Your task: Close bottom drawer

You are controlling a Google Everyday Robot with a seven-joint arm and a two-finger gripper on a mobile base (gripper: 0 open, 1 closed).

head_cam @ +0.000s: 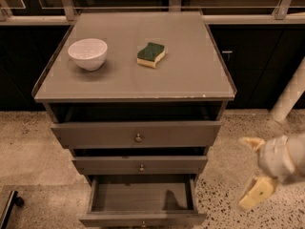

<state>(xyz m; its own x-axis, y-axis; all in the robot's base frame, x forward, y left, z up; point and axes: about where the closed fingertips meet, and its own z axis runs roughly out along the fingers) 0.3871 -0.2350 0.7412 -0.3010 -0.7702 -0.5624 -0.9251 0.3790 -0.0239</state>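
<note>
The bottom drawer (143, 197) is the lowest of three in a grey-brown cabinet (136, 87). It is pulled far out and its inside looks empty. Its slim front panel (109, 219) runs along the bottom edge of the view, with a small knob (143, 223) partly cut off. My gripper (253, 168) hangs to the right of the cabinet, level with the lower two drawers and apart from them. Its two pale fingers (258, 192) are spread open and hold nothing.
The top drawer (136, 135) and middle drawer (140, 165) are each pulled out slightly. A white bowl (88, 53) and a green-and-yellow sponge (151, 54) sit on the cabinet top. Speckled floor surrounds the cabinet. A white pole (291, 93) leans at the right. A dark object (9, 206) is at lower left.
</note>
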